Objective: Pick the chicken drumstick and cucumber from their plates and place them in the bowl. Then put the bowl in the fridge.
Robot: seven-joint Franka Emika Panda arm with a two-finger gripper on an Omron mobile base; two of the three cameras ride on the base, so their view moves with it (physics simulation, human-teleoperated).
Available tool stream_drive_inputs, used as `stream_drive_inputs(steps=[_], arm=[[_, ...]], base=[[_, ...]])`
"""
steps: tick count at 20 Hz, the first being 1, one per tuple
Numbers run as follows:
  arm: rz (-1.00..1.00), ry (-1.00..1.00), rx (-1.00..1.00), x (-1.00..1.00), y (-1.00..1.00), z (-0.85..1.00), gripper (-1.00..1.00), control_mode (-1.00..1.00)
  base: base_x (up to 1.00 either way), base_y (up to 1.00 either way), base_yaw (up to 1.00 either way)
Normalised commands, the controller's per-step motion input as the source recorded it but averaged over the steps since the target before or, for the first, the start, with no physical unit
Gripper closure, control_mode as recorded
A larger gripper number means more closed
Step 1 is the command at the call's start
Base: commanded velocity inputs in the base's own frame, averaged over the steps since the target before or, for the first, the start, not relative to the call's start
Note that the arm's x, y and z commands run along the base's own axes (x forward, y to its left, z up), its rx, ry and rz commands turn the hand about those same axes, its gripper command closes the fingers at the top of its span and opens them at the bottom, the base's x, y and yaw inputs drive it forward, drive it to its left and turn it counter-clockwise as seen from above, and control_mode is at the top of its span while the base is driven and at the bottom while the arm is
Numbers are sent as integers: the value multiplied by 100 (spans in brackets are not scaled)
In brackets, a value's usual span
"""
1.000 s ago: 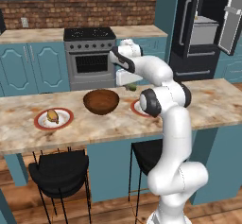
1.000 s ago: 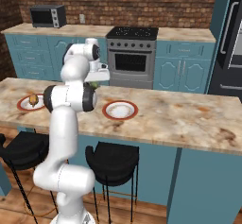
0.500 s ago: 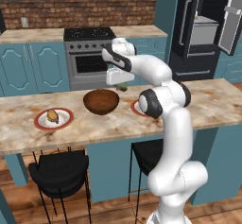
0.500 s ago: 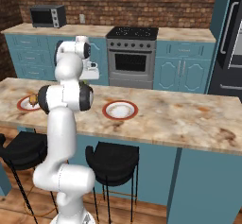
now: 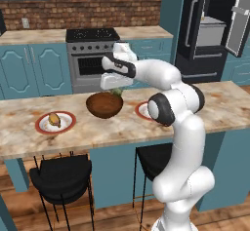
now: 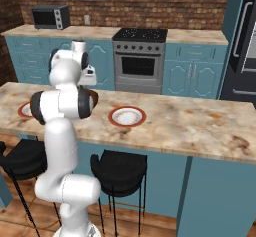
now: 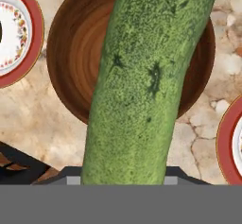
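My gripper (image 5: 116, 88) hangs just above the dark brown bowl (image 5: 104, 105), shut on the cucumber (image 5: 117, 92). In the hand view the green, bumpy cucumber (image 7: 146, 86) runs up from between the fingers and covers the middle of the bowl (image 7: 71, 53) below it. The golden-brown chicken drumstick (image 5: 54, 119) lies on the left red-rimmed plate (image 5: 44, 127). The other plate (image 6: 127, 116) is bare; in the left base view my arm partly hides that plate (image 5: 142, 110).
The black fridge (image 5: 210, 25) stands at the back right with its door (image 5: 240, 15) swung open. A steel oven (image 5: 90, 59) faces the counter (image 5: 219, 103) from behind. Two black stools (image 5: 61, 176) stand under the counter's near edge. A microwave (image 6: 51, 16) sits on the rear counter.
The gripper has carried the cucumber to the left, from beside the right plate to above the bowl. The bowl, plates and drumstick have stayed put.
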Motion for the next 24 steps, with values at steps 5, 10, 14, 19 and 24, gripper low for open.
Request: stream_drive_inputs(steps=[5, 10, 14, 19, 24], arm=[[-35, -30, 6, 8, 27, -17, 100, -100], [-34, -13, -3, 31, 14, -4, 100, -100], [-22, -10, 1, 3, 13, -9, 100, -100], [-19, -8, 1, 5, 20, -11, 100, -100], [-10, -1, 0, 5, 12, -10, 100, -100]], base=[[0, 0, 0], [0, 0, 0], [0, 0, 0], [0, 0, 0], [0, 0, 0]])
